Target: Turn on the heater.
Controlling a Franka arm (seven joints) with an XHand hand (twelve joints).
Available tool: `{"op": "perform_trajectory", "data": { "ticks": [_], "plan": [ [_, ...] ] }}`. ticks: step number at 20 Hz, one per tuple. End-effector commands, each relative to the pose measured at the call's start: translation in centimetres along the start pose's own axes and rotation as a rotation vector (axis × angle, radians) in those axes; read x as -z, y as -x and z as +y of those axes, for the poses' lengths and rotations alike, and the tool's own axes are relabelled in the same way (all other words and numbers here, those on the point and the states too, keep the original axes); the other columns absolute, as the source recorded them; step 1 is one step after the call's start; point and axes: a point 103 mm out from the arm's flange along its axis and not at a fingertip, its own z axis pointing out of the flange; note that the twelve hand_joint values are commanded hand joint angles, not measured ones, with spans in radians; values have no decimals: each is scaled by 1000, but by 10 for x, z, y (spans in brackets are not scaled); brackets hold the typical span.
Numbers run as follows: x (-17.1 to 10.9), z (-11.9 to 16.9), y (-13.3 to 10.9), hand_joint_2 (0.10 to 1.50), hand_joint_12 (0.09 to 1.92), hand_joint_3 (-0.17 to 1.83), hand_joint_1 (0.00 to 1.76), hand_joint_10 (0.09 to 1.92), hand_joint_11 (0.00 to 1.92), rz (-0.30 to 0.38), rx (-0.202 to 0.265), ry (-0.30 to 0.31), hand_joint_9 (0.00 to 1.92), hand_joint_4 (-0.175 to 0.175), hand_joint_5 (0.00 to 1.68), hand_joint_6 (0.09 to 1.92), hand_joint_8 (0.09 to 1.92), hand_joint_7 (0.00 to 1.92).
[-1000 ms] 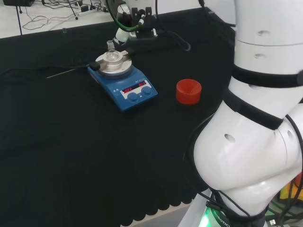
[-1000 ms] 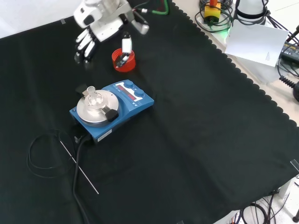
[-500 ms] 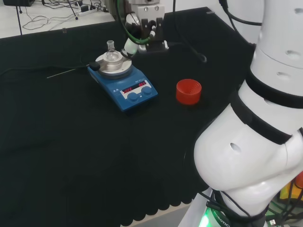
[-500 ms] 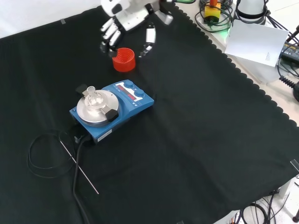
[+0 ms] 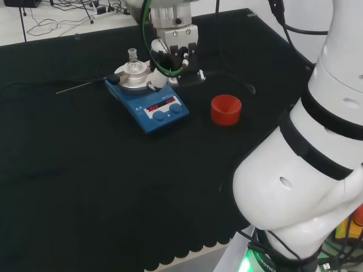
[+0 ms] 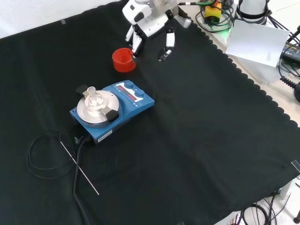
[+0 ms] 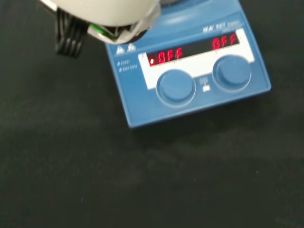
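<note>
The heater [image 6: 112, 110] is a blue hotplate with a round silver top, two blue knobs and red lit displays on its front panel. A small clear flask [image 6: 92, 97] stands on the silver top. In the head view the heater [image 5: 146, 97] sits left of centre, and the hand [image 5: 173, 54] hovers just behind it. The front view shows the hand [image 6: 150, 21] above the cloth, up and right of the heater, with its fingers [image 6: 168, 44] hanging relaxed and holding nothing. Close in the wrist view are the heater's panel [image 7: 190, 71] and its knobs [image 7: 175, 88].
A red ribbed ring [image 6: 123, 59] stands on the cloth between the hand and the heater. A thin metal rod [image 6: 78, 168] and a coiled black cable [image 6: 42, 154] lie by the heater's far end. The arm's white links [image 5: 317, 170] stand at the right of the head view.
In the front view the hand has swept to the right, from left of the red ring to its right. In the head view it has come closer to the heater.
</note>
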Motion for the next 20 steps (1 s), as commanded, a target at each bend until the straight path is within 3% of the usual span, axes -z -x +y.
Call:
{"op": "perform_trajectory", "data": {
  "ticks": [1,3,6,8,14,20],
  "plan": [
    [-23,-4,-5,611,1182,703,975,631,773,-19,16,-55,1216,-52,634,614,853,1068],
    [-32,-4,-3,627,1051,692,1003,718,980,-28,16,-75,1357,-82,655,618,975,1197],
    [-43,-2,1,669,909,668,1069,1121,1348,-37,14,-115,1499,-139,694,616,1301,1361],
    [-49,0,3,703,925,673,1112,1318,1462,-39,15,-143,1542,-153,714,620,1451,1414],
    [-62,4,3,720,1301,883,1375,1532,1224,-53,36,-214,1600,-107,523,820,1644,1515],
    [-72,5,5,685,1390,997,1427,1555,1186,-37,50,-248,1618,-60,334,828,1636,1561]
  ]
}}
